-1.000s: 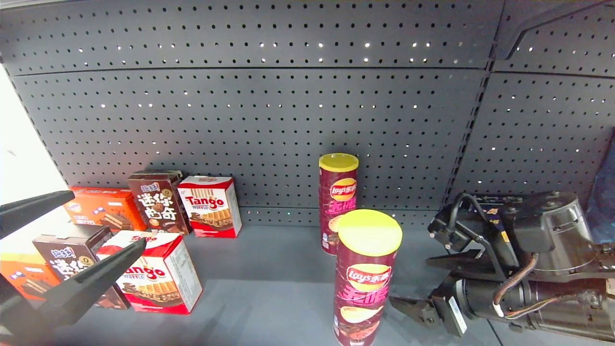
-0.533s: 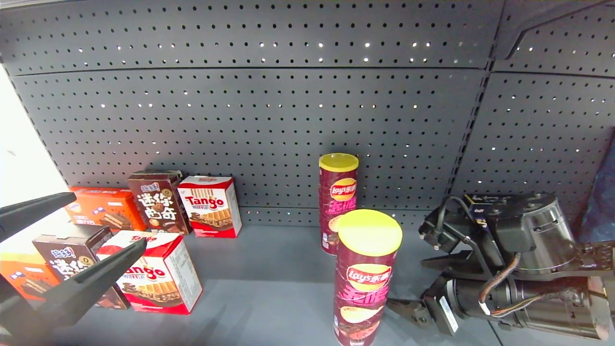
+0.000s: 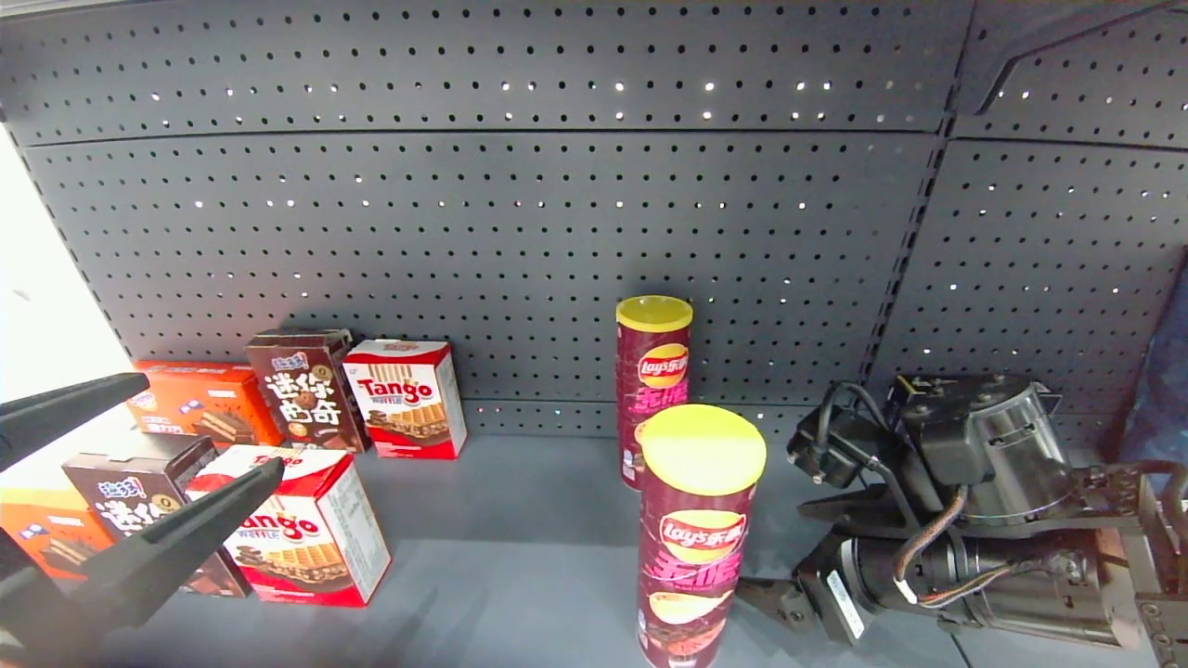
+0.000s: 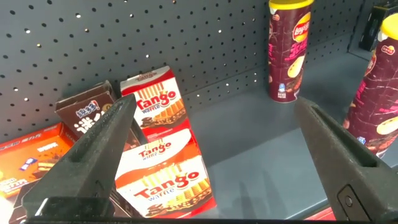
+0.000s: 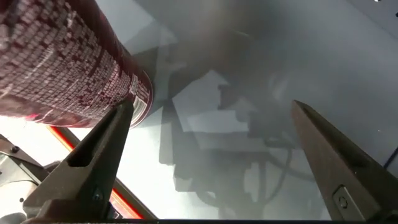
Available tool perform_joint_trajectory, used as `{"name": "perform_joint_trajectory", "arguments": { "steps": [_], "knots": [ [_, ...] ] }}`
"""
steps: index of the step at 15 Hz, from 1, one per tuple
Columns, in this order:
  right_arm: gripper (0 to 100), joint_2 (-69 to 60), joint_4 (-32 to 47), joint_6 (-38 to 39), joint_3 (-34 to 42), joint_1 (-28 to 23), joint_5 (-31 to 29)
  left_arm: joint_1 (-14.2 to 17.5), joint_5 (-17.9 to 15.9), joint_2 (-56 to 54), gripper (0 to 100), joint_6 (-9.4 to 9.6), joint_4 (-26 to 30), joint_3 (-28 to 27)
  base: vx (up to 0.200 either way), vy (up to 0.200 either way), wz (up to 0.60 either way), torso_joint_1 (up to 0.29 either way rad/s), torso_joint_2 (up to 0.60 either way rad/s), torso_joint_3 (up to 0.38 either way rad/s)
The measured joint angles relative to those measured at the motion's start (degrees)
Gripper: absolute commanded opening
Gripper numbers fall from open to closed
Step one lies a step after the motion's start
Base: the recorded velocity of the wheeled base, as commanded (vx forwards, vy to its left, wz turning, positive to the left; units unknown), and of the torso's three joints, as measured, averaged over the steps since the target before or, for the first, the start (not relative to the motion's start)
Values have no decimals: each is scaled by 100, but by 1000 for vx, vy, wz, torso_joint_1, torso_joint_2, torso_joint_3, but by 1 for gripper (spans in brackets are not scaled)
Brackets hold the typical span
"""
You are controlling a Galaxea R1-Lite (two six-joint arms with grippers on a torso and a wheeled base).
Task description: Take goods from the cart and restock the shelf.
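Note:
Two maroon chip cans with yellow lids stand upright on the grey shelf [image 3: 520, 566]. The back can [image 3: 653, 390] is near the pegboard, and the front can [image 3: 696, 547] is near the shelf's front edge. My right gripper [image 3: 775, 547] lies low, just right of the front can, and is open. In the right wrist view, one finger of the right gripper [image 5: 211, 106] rests against the outside of the front can [image 5: 68, 62] near its base, with bare shelf between the fingers. My left gripper [image 3: 209, 425] hangs open in front of the boxes at the left.
Wafer and biscuit boxes [image 3: 316, 529] stand in two rows at the shelf's left, with a red-and-white box [image 4: 165, 177] nearest my left gripper [image 4: 214, 106]. The pegboard back wall [image 3: 520, 232] closes the rear. Bare shelf lies between the boxes and the cans.
My right arm has slid to the left, and the front can has shifted slightly left with it. The left arm has kept still.

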Motion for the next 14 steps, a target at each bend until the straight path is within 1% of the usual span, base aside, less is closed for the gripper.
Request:
{"name": "perform_joint_trajectory", "arguments": {
  "steps": [6, 9, 14],
  "knots": [
    [100, 83, -2, 0, -55, 46, 5, 2, -4, 0, 100, -2, 0, 11, 0, 0, 0, 0, 0, 0],
    [100, 135, -11, -1, -79, 122, 5, 2, -17, 0, 100, -111, 0, 11, 0, 0, 0, 0, 0, 0],
    [100, 227, -87, 0, -110, 168, 0, 2, -17, 2, 100, -122, 0, 11, 0, 0, 0, 0, 0, 0]
  ]
}}
